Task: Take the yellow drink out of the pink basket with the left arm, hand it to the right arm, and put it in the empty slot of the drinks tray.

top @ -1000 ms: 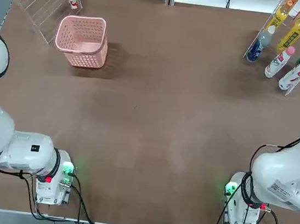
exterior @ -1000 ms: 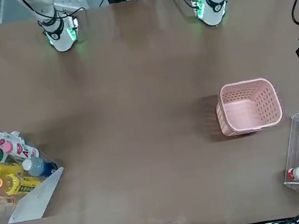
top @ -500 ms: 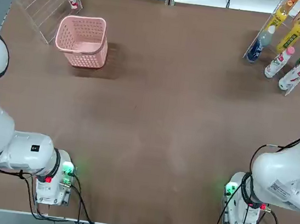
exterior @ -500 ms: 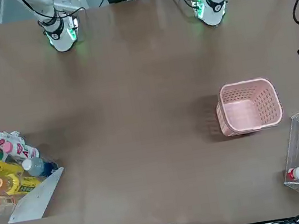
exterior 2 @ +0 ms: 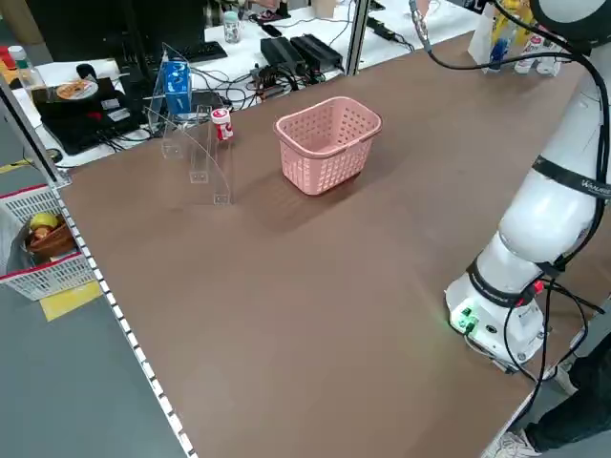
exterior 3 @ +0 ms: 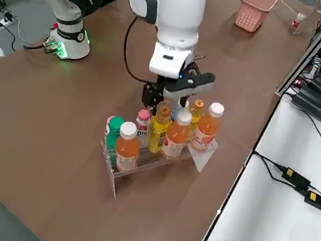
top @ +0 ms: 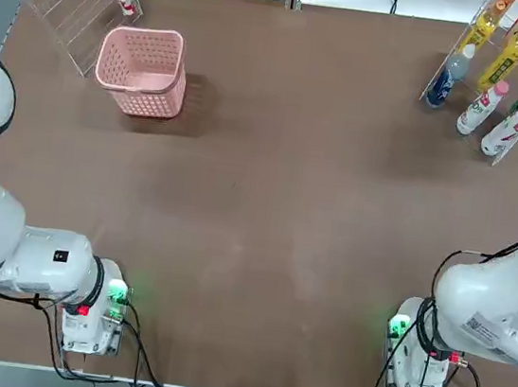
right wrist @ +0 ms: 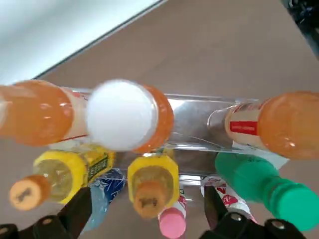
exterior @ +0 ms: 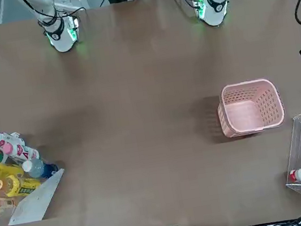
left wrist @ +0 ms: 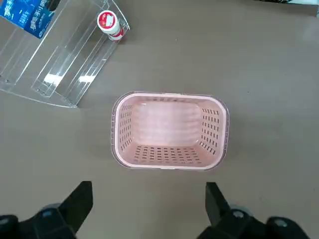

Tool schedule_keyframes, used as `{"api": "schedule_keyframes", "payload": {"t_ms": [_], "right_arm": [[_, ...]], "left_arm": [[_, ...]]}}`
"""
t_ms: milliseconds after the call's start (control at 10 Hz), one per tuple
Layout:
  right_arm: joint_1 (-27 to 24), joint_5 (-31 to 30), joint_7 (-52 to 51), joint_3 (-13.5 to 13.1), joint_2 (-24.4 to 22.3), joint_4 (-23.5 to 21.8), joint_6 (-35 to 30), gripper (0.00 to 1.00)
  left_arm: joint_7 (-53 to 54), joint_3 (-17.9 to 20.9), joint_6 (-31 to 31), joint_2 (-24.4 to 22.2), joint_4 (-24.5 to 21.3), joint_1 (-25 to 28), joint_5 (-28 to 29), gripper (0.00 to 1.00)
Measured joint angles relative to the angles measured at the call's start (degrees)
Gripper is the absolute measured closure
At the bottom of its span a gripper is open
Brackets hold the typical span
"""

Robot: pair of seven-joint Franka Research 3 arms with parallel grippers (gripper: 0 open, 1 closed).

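Now our right end effector [right wrist: 143, 219] hangs spread above the yellow drink [right wrist: 151, 186], already seated in the drinks tray [exterior 3: 161, 157] at two o'clock; next we judge: retreat, left end effector [left wrist: 149, 211] idle, spread.

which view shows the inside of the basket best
The left wrist view: it looks straight down into the basket, showing its bare floor, nothing inside. The top and front views show the floor too, but smaller. The left side view shows mostly walls. In the right side view it is far off.
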Motion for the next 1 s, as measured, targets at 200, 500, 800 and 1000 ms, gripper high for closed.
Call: {"api": "schedule_keyframes", "payload": {"t_ms": [200,500,800,1000], "right_arm": [[0.08,0.01,-4.05,0.96,-6.87,-4.19,-0.69,0.0],[5.0,0.12,-5.75,2.06,-16.95,-7.63,-13.37,0.0],[12.71,1.04,-5.67,2.34,-22.65,-7.13,-20.38,0.0],[14.8,2.89,-5.68,2.32,-23.61,-6.57,-22.15,0.0]], "left_arm": [[0.02,0.08,0.0,0.0,0.0,-0.01,0.0,0.0],[0.03,0.15,0.0,0.0,0.0,-0.04,0.0,0.0],[0.03,0.18,-0.04,0.0,0.0,-0.05,0.0,0.0],[0.03,0.2,-0.23,0.0,0.0,-0.05,0.0,0.0]]}}
